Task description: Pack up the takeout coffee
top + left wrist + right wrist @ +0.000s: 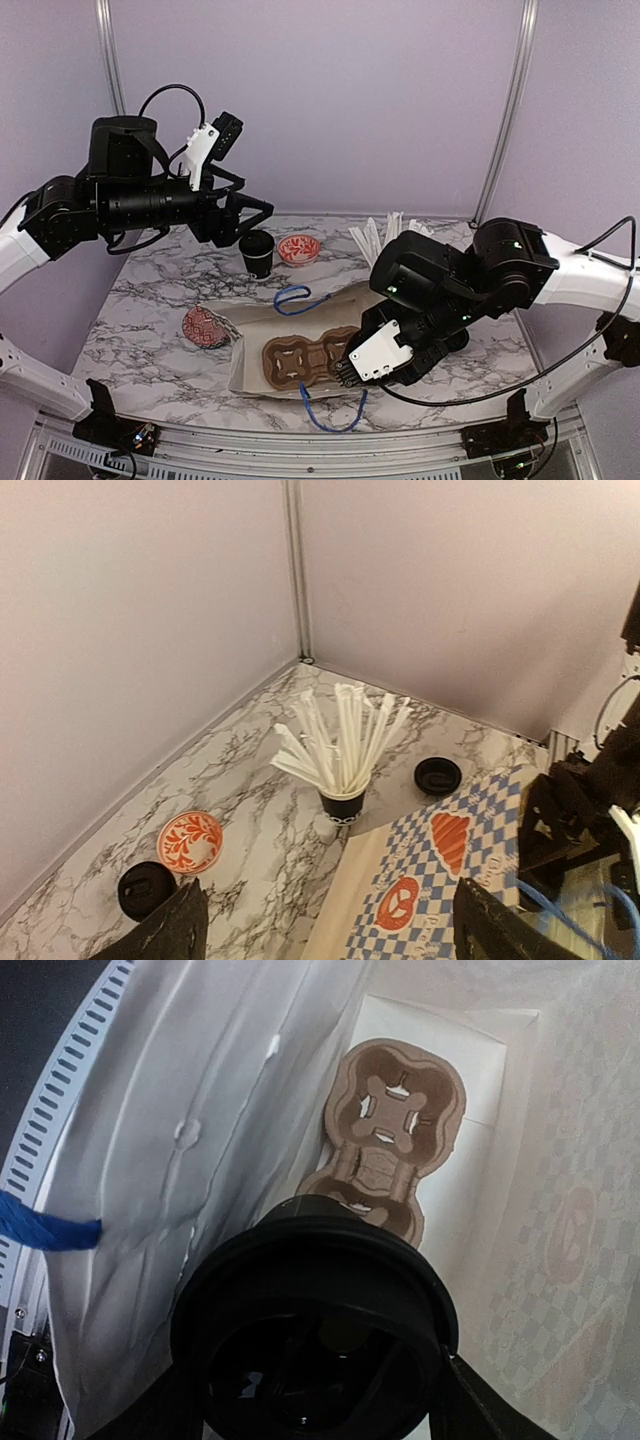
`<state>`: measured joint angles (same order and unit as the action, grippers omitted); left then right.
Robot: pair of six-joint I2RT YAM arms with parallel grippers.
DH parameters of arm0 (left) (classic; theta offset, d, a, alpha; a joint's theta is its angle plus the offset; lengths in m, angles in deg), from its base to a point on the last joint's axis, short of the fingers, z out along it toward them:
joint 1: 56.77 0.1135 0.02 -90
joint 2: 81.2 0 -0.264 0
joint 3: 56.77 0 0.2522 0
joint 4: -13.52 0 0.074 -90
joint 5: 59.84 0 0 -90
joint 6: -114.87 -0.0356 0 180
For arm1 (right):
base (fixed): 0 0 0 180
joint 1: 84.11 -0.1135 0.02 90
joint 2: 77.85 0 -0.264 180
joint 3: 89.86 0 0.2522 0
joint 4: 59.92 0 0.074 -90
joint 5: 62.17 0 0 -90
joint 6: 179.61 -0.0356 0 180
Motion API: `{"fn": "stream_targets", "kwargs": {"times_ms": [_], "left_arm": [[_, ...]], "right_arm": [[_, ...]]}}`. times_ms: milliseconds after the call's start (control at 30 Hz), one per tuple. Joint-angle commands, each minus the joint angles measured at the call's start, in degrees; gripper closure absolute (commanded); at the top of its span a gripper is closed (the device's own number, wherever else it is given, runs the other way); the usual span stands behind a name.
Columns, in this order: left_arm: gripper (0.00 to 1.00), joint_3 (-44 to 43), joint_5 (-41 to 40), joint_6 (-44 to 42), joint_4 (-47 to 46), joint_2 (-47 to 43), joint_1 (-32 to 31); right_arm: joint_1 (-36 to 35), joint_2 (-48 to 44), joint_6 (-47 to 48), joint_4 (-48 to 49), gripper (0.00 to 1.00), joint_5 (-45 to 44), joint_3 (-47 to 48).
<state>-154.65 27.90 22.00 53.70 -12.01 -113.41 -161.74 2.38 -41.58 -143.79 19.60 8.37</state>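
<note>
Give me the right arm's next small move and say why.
Probably ease the lidded black paper cup, held in the right gripper, straight down into the near hole of the brown pulp carrier tray: the cup sits over that end of the tray inside the white paper bag, and I cannot tell it is seated yet.

I am built alike on both sides: my left arm [130, 205] and right arm [470, 275] are chunky matte-black joint housings, running back into smooth white link shells [590, 280]. A white plastic bracket [203, 150] sits at my left wrist, a flat white plate [380, 352] at my right. Thin black cables [172, 92] loop off each arm. Small green lights [515, 243] glow on my right arm's housings. Black base clamps [110, 428] fix me to the bench's near edge. The fingers [165, 930] of my left gripper [328, 920] are dark, blunt wedges.
</note>
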Motion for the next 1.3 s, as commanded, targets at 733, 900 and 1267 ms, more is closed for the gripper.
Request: {"fn": "stream_targets", "kwargs": {"times_ms": [733, 900, 1267], "left_arm": [[0.26, 6.35, 16.95, 4.65, 0.63, 22.53, 11.4], [0.28, 7.31, 19.5, 4.72, 0.69, 24.92, 10.73], [0.28, 7.67, 18.91, 3.43, 1.02, 28.56, 10.24]], "right_arm": [[-0.99, -9.07, 2.68, 14.6, 0.81, -5.32, -15.08], [-1.04, -10.7, 4.16, 21.59, 0.82, -8.85, -18.99], [-1.04, -10.97, 6.14, 29.52, 0.82, -11.69, -23.38]]}}
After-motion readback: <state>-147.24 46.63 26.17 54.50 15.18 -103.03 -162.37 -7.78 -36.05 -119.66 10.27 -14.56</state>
